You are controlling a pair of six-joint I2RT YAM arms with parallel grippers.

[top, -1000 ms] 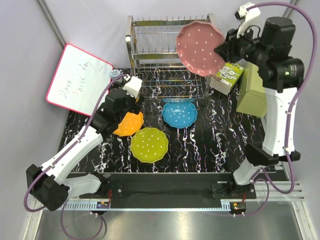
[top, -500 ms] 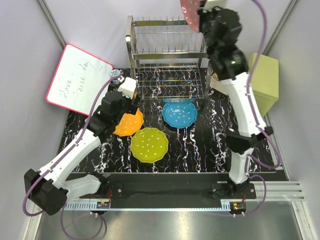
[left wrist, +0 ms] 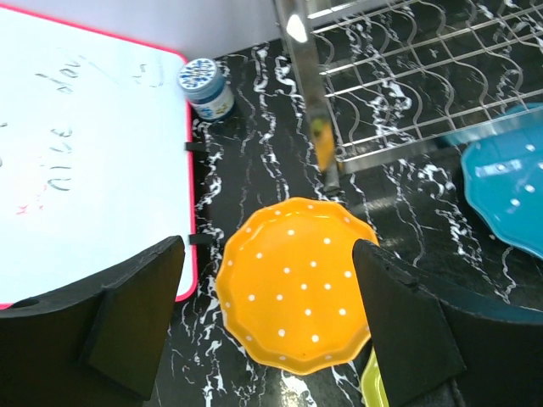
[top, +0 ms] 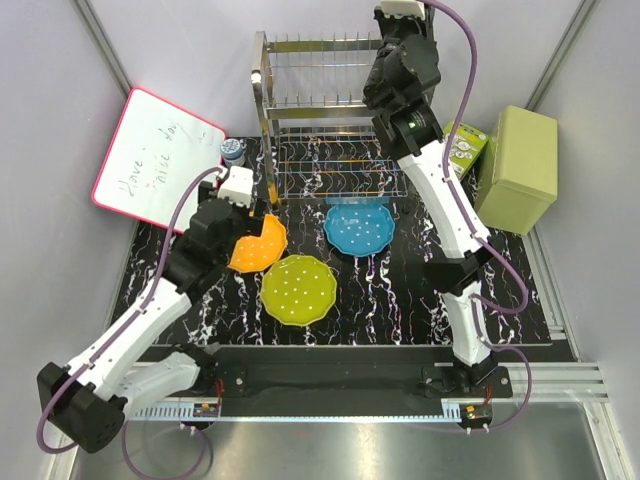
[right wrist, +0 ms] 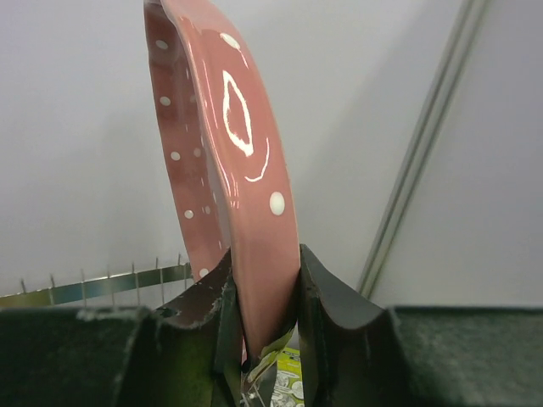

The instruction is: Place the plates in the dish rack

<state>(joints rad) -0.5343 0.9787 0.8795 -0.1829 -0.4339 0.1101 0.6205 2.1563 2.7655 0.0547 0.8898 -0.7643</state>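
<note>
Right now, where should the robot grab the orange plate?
Probably by its scalloped rim. The orange plate lies flat on the table, so only its raised edge offers a pinch. The open left gripper hovers right above it, so come from above at the near edge, one finger inside, one outside.

White dots speckle the orange plate (left wrist: 297,288), the blue plate (top: 358,228), the yellow-green plate (top: 298,289) and the pink plate (right wrist: 221,178). The tabletop (top: 390,300) is black with white marble veining. The whiteboard (top: 150,165) is white, edged pink-red; the box (top: 518,168) pale green; the dish rack (top: 320,102) shiny silver.
</note>
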